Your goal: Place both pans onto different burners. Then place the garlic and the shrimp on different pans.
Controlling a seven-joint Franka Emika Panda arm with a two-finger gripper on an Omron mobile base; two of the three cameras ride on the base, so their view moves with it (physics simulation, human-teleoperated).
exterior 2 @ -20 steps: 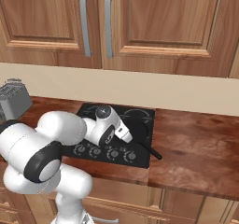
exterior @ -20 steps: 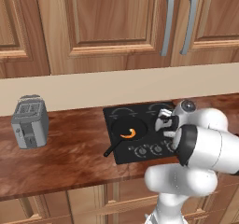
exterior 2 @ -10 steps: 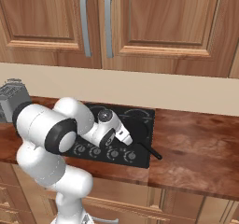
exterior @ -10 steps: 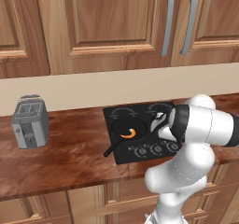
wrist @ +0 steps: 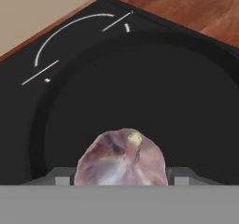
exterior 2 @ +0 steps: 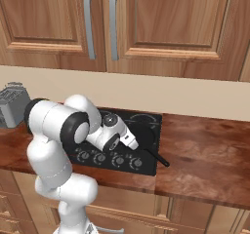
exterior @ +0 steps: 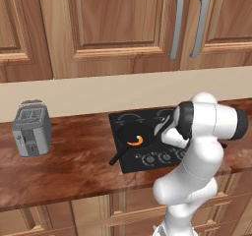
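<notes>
Claw (wrist: 120,178) low over the right-hand round matte black frying pan (wrist: 140,101). Its two light grey tips stand either side of the pale purplish papery garlic bulb (wrist: 120,160), jaws spread about the bulb's width. Whether the tips press the bulb or merely flank it, I cannot tell. Bulb sits over the pan's floor, near the rim on the hand's side.

The other matte black frying pan (exterior: 133,136) lies on the near left burner of the flat black glass cooktop (exterior: 147,163), with the small curled orange shrimp (exterior: 135,141) inside. Its long thin handle (exterior: 119,156) points toward the desk's front edge.

Risks, as judged:
- Garlic close to the rim. Let go from any height, a round bulb may roll up the wall and out onto the glass.
- Pulling the claw away sideways could drag the bulb, or nudge the pan off its thin grey ringed burner (wrist: 70,36).
- The right pan's straight black handle (exterior 2: 156,156) juts toward the wood-grain desk (exterior 2: 205,150). A sweeping elbow could catch it.

Around: grey two-slot toaster (exterior: 31,128) well apart on the left, wooden cabinets (exterior: 118,28) with grey bar handles above, row of small round knobs (exterior 2: 110,159) along the cooktop's front. Nothing obstructs a straight lift.
</notes>
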